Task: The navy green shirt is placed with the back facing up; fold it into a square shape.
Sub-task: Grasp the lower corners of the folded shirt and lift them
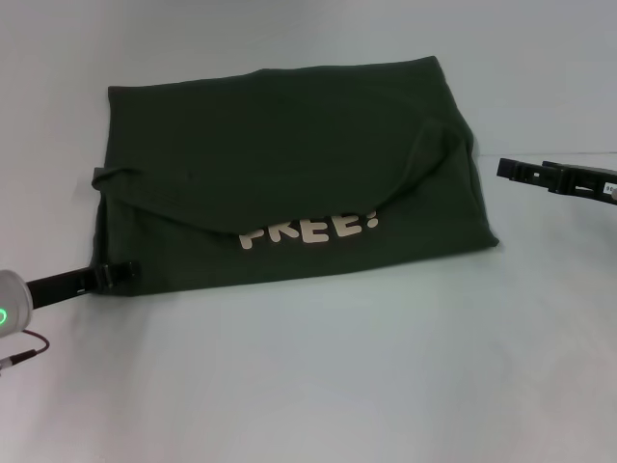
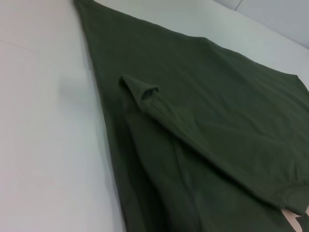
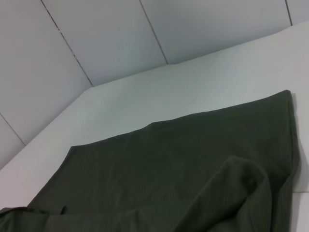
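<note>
Pale grey-white surface, plain, filling the head view; panelled grey wall behind it in the right wrist view.

Left gripper: one, low at the left edge of the head view, black fingers over the near left corner of the shirt, apparently touching its hem. Fingers about half open; cannot tell whether cloth is pinched between them. Own fingers not shown in left wrist view.

Navy green shirt: one, lying flat mid-surface, partly folded. Upper layer plain dark olive, folded over toward the near edge; cream block letters "FREE!" showing just below the fold line, tops of the letters covered by the flap. One small sleeve tab sticking out at the left edge. One rounded sleeve fold raised at the right side, also seen in right wrist view. Left wrist view: folded sleeve edge lying on the plain layer, cream letter corner just visible at the frame edge.

Right gripper: one, black, hovering to the right of the shirt, near its right edge but apart from it. Fingers' opening not readable: cannot tell.
</note>
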### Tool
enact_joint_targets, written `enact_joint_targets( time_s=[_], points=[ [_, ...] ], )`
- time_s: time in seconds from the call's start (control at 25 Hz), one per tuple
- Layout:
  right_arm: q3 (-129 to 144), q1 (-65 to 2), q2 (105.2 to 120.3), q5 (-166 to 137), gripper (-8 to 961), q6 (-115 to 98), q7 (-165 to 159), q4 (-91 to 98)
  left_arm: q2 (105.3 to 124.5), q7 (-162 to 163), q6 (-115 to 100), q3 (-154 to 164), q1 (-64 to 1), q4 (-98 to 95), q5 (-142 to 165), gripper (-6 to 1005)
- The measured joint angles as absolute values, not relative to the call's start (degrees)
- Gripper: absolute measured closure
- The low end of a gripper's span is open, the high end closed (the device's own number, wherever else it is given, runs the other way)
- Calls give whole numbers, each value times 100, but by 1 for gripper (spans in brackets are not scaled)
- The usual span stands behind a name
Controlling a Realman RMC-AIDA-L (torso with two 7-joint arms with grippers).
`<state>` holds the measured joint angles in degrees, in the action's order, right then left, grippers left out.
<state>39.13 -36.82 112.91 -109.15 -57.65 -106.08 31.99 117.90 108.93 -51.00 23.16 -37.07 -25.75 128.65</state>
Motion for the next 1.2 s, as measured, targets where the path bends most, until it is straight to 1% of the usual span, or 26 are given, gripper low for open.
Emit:
enact_joint_targets(
  time_s=[0.36,0.6,0.8,0.88,1.04,1.12,1.2],
  points=[
    [3911,-3669,11291,-10916,16,-5766,-10599,3199,11794,10911,-4981,2390,-3732,-2575,12906,662],
    [3911,-3665,11291,-10928,16,-5691,-10604,3192,11795,10924,-4931,2397,-3735,-2566,12911,725],
    [3938,-3775,11276,-11218,16,-5721,-10870,3205,11794,10925,-4944,2399,-3730,-2566,12896,931],
    [4019,-3936,11199,-11606,16,-5802,-11325,3252,11796,10925,-4962,2398,-3729,-2566,12879,941],
    [4333,-4400,10908,-12571,16,-5989,-12543,3200,11800,10925,-5004,2394,-3722,-2566,12864,957],
    [4412,-4585,10840,-12975,17,-6061,-12947,3180,11800,10925,-5021,2397,-3722,-2566,12861,957],
    [4434,-4729,10830,-13301,17,-6085,-13192,3181,11801,10925,-5052,2398,-3730,-2566,12859,957]
  ],
)
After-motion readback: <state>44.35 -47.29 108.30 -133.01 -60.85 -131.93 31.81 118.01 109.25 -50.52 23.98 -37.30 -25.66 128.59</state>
